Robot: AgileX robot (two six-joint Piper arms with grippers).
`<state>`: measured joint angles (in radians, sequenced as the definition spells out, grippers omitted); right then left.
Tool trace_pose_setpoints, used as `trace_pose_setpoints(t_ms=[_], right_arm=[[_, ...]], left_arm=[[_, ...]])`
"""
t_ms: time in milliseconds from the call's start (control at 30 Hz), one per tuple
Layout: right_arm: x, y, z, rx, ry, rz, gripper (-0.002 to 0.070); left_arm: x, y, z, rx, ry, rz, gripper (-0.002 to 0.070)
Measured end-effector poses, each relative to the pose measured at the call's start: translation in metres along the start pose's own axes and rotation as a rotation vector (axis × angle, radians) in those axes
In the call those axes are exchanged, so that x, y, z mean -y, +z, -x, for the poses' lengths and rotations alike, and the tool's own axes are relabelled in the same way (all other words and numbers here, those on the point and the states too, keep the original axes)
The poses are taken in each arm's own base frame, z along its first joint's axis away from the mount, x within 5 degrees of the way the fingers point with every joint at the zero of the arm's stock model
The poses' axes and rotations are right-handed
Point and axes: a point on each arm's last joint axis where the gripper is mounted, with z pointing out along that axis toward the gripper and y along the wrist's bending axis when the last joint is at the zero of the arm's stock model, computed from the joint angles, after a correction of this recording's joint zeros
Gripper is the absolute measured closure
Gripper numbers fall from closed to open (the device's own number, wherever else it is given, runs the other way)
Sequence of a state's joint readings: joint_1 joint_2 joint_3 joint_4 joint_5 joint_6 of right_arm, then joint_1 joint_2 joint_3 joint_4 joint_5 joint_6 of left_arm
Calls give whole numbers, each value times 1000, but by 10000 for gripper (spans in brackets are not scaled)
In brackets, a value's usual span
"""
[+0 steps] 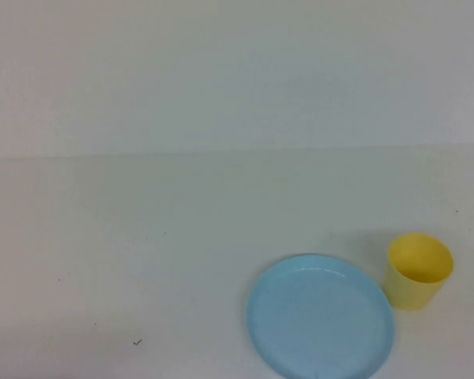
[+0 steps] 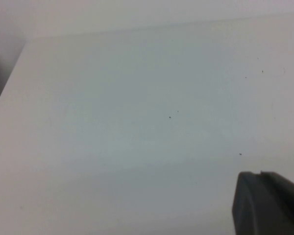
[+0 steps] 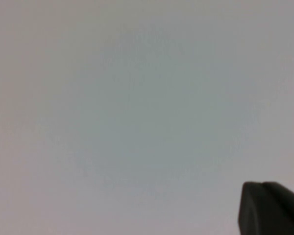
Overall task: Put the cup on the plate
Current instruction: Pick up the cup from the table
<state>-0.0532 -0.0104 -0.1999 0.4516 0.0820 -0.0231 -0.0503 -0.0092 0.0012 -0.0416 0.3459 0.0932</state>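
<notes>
1. Left gripper point(image 2: 267, 203) – only one dark, rounded piece of it shows, in a corner of the left wrist view. It hangs above bare white table point(image 1: 142, 260); it is clenched, with nothing in it
2. Past the left gripper the table runs on to its far edge, where it meets a pale wall point(image 1: 221, 71). A side edge of the table also shows in the left wrist view, with a darker gap beyond it. A few tiny dark specks lie on the surface ahead of this gripper
3. Right gripper point(image 3: 269, 208) – again a single dark piece in a corner of its own wrist view, over plain pale surface. Released or clenched: clenched, with nothing in it
4. Neither gripper appears in the high view, so where the cup and plate lie relative to either one cannot be told
5. Cup point(image 1: 419, 272): yellow, tapered, no handle. It stands upright on the table with its open mouth up, on the robot's right side, and nothing grips it
6. Plate point(image 1: 320, 316): light blue, round, shallow, flat on the table at the near edge of the high view, its nearest rim cut off
7. The cup stands just beside the plate's right rim, outside it, not on it. Touching or a hair apart – cannot tell
8. A small dark mark point(image 1: 137, 342) lies on the table well to the left of the plate
</notes>
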Motion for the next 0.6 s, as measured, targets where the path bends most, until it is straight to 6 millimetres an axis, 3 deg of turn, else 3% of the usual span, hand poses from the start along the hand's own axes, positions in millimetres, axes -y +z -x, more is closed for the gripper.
trace_pose_setpoints(t_ms=[200,300,433,600], right_arm=[[-61,-35,101,133,-416,143,675],[-84,-38,135,58,-595,195,675],[-103,-12,158,-208,-689,277,675],[-105,51,158,-654,-553,296,675]], left_arm=[[0,0,0,0,0,0,675],[0,0,0,0,0,0,675],[0,0,0,0,1,0,675],[0,0,0,0,1,0,675]])
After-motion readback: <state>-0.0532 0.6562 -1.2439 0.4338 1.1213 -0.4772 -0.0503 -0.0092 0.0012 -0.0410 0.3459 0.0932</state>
